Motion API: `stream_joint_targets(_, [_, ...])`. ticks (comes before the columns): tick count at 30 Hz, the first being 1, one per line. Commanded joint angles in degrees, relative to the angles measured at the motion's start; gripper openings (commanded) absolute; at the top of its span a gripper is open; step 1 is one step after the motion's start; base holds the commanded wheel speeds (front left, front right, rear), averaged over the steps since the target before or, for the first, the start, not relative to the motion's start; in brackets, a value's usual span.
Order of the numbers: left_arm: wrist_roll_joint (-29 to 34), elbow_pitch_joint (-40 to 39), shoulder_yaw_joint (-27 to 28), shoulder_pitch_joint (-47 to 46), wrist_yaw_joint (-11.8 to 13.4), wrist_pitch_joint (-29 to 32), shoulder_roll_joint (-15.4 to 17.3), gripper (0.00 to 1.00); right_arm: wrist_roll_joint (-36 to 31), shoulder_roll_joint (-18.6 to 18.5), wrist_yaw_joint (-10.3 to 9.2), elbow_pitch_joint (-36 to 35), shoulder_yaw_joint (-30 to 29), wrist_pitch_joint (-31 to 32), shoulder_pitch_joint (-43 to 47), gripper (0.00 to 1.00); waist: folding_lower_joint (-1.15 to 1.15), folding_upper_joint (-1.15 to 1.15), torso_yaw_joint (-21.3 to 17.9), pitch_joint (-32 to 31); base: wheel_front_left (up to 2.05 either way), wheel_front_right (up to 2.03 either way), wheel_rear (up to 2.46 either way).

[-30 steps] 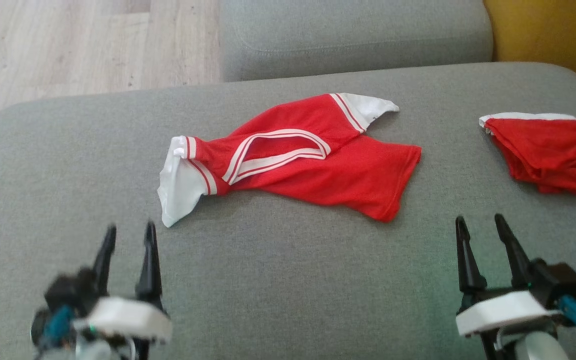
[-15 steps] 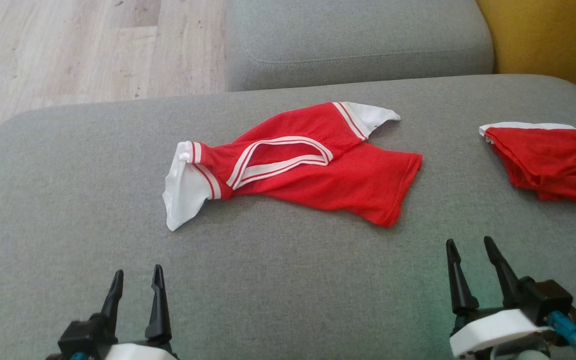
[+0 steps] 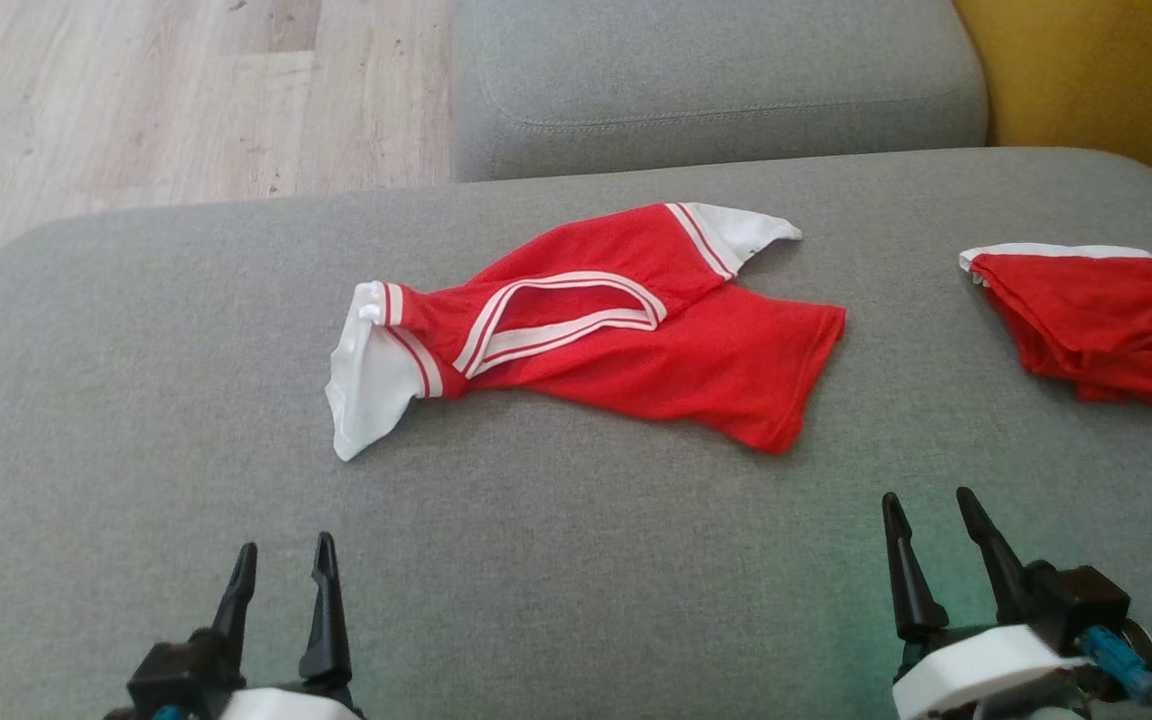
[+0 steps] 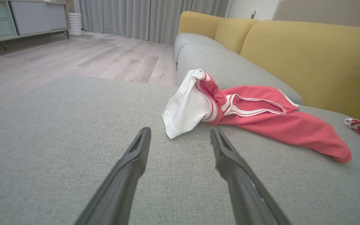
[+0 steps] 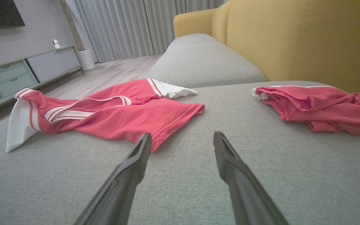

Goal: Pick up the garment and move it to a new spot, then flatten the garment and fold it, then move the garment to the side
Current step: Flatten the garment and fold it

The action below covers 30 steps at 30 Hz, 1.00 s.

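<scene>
A red garment [image 3: 626, 340] with white sleeves and white-striped trim lies crumpled and twisted across the middle of the grey seat cushion [image 3: 136, 420]. One white sleeve points toward the cushion's near left part and the other toward its far edge. The neck opening, ringed with white stripes, faces up near the cushion's centre, and the red hem spreads into the cushion's right half. A second red garment [image 3: 1096, 320] with a white band sits bunched at the cushion's right edge, well apart from the first. The left hand [image 3: 286, 543] is over the cushion's near left part, released, its two dark fingers spread and grasping nothing; in the left wrist view a white sleeve lies just beyond its fingertips. The right hand [image 3: 927, 495] is over the cushion's near right part, likewise released and empty, clear of both garments. Beyond the cushion's far edge are another grey cushion [image 3: 716, 80], a wooden floor [image 3: 136, 100] to the left and a yellow backrest [image 3: 1086, 70] to the right
</scene>
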Motion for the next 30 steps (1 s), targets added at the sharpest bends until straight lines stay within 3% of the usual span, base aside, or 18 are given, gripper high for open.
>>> stream_joint_targets(1, [0.9, -1.3, 2.5, -1.7, -0.1, -0.7, 0.2, 1.0, -0.3, -0.3, 0.21, -1.6, 1.3, -0.3, -3.0, 1.0, 0.0, 0.0, 0.2, 0.1, 0.0, 0.0, 0.0])
stream_joint_targets(19, [2.5, -0.4, 2.5, -2.1, -1.2, -0.7, -0.9, 1.0, -1.4, -0.3, 0.21, -1.8, 1.3, 0.2, -4.0, 1.0, 0.0, 0.0, 2.5, 1.8, 0.0, 0.0, 0.0])
stream_joint_targets(30, [3.5, 0.5, 1.7, -4.7, -2.5, -0.7, -2.0, 1.0, -5.8, -0.3, 0.21, 2.7, -0.3, 4.8, -11.0, 1.0, 0.0, 0.0, 5.4, 5.9, 0.0, 0.0, 0.0])
